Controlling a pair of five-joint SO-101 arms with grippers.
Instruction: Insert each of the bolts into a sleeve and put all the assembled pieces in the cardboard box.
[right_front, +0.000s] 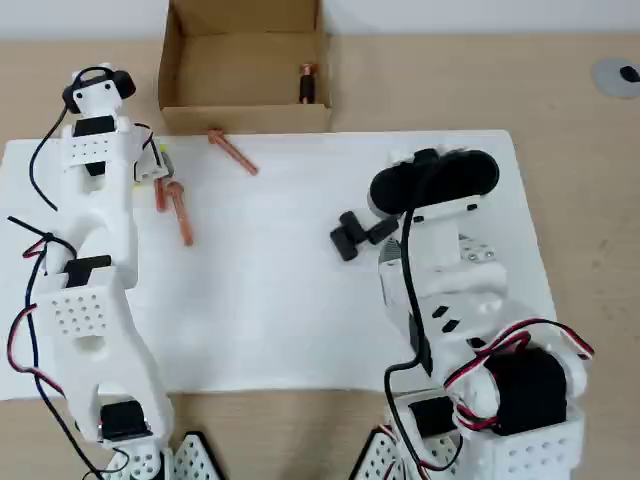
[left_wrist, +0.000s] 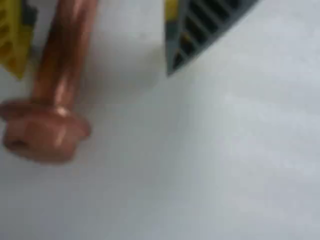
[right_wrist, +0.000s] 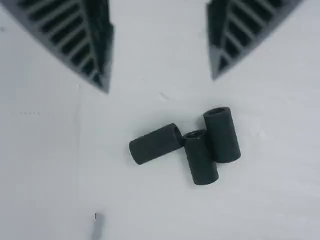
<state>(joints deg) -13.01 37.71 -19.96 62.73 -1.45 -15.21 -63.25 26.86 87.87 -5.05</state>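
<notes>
Three black sleeves lie touching in a cluster (right_wrist: 200, 157) on the white sheet, below my right gripper (right_wrist: 160, 82), which hangs open above them with nothing between its fingers. In the high view the sleeves (right_front: 352, 237) sit just left of the right arm (right_front: 432, 185). My left gripper (left_wrist: 95, 74) is open low over the sheet, with a copper bolt (left_wrist: 52, 105) lying between its fingers, close to the yellow one (left_wrist: 10, 45). Two bolts (right_front: 182, 212) lie by that gripper (right_front: 155, 168). A third bolt (right_front: 232, 152) lies near the cardboard box (right_front: 180, 60).
One assembled copper-and-black piece (right_front: 307, 83) stands against the box's right wall. The white sheet (right_front: 270, 300) covers the table's middle. A grey disc (right_front: 618, 76) sits at the far right edge.
</notes>
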